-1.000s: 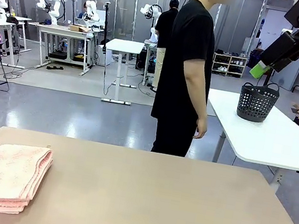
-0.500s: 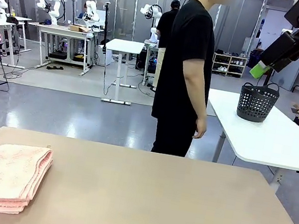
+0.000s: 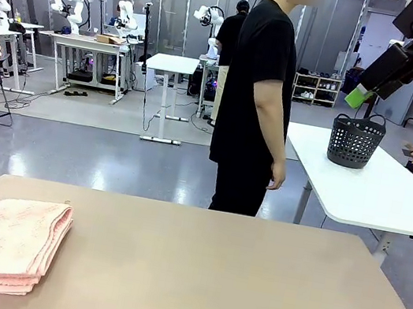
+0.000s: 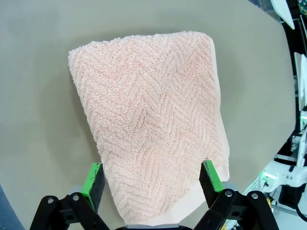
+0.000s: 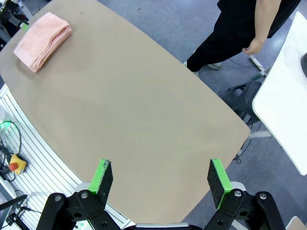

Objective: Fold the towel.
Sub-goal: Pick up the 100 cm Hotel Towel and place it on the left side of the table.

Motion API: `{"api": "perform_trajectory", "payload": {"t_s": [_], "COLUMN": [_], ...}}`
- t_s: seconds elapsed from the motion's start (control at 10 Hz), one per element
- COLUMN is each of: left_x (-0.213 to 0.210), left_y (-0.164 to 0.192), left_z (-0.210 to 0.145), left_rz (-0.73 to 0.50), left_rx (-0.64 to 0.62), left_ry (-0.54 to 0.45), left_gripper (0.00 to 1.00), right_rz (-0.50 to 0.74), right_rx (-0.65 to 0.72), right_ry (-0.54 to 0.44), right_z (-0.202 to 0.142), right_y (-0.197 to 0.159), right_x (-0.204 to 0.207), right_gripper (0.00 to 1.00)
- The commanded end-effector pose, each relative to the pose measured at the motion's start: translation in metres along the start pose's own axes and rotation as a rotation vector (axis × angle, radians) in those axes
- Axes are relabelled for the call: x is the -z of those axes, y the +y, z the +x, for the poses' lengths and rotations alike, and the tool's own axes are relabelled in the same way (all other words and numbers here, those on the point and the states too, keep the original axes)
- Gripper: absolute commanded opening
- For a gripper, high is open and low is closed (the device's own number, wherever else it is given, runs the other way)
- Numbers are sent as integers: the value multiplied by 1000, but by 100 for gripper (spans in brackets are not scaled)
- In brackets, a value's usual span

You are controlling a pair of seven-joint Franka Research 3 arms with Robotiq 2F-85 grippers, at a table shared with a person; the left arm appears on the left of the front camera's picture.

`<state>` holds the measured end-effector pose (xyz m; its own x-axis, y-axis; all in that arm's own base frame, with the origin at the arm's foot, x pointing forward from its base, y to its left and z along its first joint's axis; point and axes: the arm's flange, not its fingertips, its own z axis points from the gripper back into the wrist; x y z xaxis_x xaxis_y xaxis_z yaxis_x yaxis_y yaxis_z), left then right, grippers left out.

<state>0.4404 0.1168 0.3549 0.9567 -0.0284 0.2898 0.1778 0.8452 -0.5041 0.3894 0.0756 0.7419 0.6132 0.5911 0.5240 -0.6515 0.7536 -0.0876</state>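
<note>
Towel [image 3: 7, 243] lies folded into a thick pad at the robot's left end of the tan surface [image 3: 231, 287], its stacked layers showing along the near and right edges in the front view. From the left wrist view the same pale pink terry fills the middle, herringbone weave on top and a smooth hem band along one side, flat on the surface with nothing pressing on it.

The left claw [image 4: 152, 179] hangs by the towel's far left side with its two green pads spread wide, one on each side of the cloth and clear of it; it grips nothing. In the front view its black finger and a green pad sit just beside the towel's far left corner.

The right claw [image 5: 160, 178] is raised high over the surface, fingers spread wide and empty, looking down on the towel at the far corner.

A person in black [image 3: 258, 99] stands beyond the far edge, side on, hand [image 3: 275, 181] hanging loose.
</note>
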Motion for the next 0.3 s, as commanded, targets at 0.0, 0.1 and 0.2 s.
{"api": "perform_trajectory", "payload": {"t_s": [0.0, 0.1, 0.2], "left_x": [-1, -1, -1], "left_y": [2, 2, 2], "left_z": [6, 6, 6], "left_rz": [-3, -3, -3], "left_rx": [3, 3, 3], "left_ry": [1, 1, 1], "left_gripper": [100, 100, 100], "right_rz": [-1, -1, -1], "right_rx": [7, 7, 7], "right_ry": [-1, -1, -1], "right_z": [-1, -1, -1], "right_y": [0, 0, 0], "right_x": [0, 0, 0], "right_gripper": [100, 100, 100]}}
